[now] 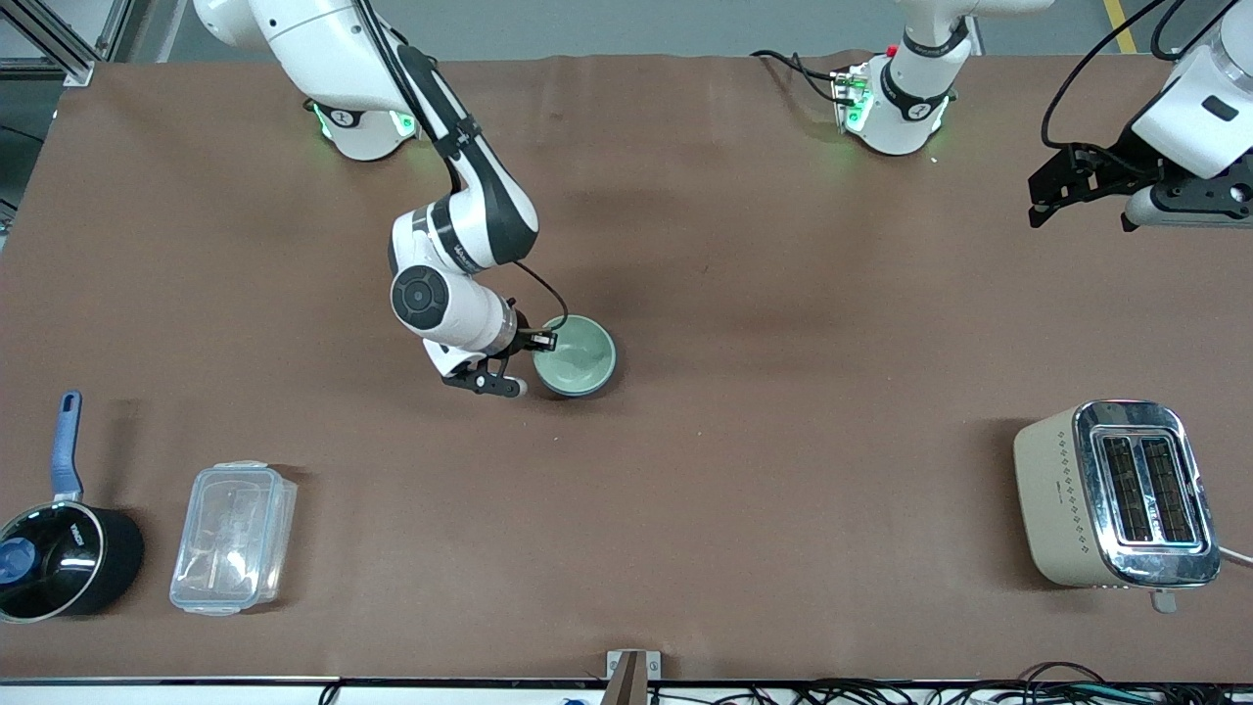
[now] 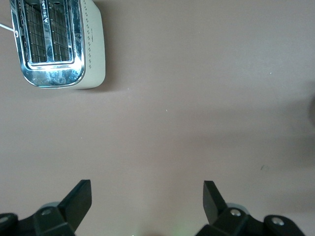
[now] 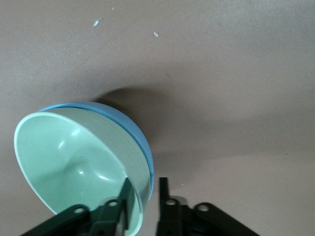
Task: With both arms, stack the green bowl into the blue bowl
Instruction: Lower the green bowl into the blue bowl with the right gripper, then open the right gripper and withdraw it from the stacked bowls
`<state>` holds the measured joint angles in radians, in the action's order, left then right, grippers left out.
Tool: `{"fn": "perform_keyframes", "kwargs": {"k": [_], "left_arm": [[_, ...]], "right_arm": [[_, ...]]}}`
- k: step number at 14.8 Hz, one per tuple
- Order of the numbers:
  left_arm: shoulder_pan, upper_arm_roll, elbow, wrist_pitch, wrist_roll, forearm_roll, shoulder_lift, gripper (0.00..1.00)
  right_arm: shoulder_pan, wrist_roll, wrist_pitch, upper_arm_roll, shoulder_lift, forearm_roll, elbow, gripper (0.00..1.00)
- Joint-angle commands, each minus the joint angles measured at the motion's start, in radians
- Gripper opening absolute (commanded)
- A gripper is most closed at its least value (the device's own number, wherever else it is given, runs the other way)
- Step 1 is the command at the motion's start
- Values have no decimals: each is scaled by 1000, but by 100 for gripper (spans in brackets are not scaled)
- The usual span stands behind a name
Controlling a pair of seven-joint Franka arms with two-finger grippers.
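The pale green bowl (image 1: 578, 354) sits nested inside the blue bowl (image 1: 609, 370) near the middle of the table. In the right wrist view the green bowl (image 3: 74, 162) fills the blue bowl (image 3: 129, 124), whose rim shows as a thin band around it. My right gripper (image 1: 529, 364) (image 3: 146, 184) straddles the stacked rims. One finger (image 3: 127, 194) lies against the green inner wall. The other finger (image 3: 163, 189) stands outside, a little apart from the blue wall. My left gripper (image 1: 1055, 191) (image 2: 146, 196) is open and empty, up over the table at the left arm's end, waiting.
A beige and chrome toaster (image 1: 1116, 494) (image 2: 56, 42) stands at the left arm's end, near the front camera. A black saucepan with a blue handle (image 1: 59, 558) and a clear plastic container (image 1: 233, 537) lie at the right arm's end, near the front edge.
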<state>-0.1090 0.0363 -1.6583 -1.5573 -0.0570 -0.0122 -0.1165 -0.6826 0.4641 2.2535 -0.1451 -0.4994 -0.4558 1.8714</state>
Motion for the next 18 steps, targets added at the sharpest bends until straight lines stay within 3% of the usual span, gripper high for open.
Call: {"fn": "perform_keyframes", "kwargs": {"k": [1, 8, 10, 13, 18], "left_arm": [[-1, 5, -5, 3, -9, 9, -14, 100], [8, 5, -6, 5, -1, 3, -17, 100], [8, 5, -6, 9, -1, 3, -15, 100], [8, 4, -3, 14, 5, 1, -17, 100], [8, -1, 11, 14, 8, -5, -14, 100]], "right_arm": [[-3, -1, -3, -10, 7, -24, 6, 100], [83, -71, -94, -74, 119, 9, -2, 100], [110, -99, -149, -141, 185, 52, -3, 100], [120, -195, -253, -275, 280, 184, -5, 100], [135, -416, -315, -479, 354, 290, 31, 100]]}}
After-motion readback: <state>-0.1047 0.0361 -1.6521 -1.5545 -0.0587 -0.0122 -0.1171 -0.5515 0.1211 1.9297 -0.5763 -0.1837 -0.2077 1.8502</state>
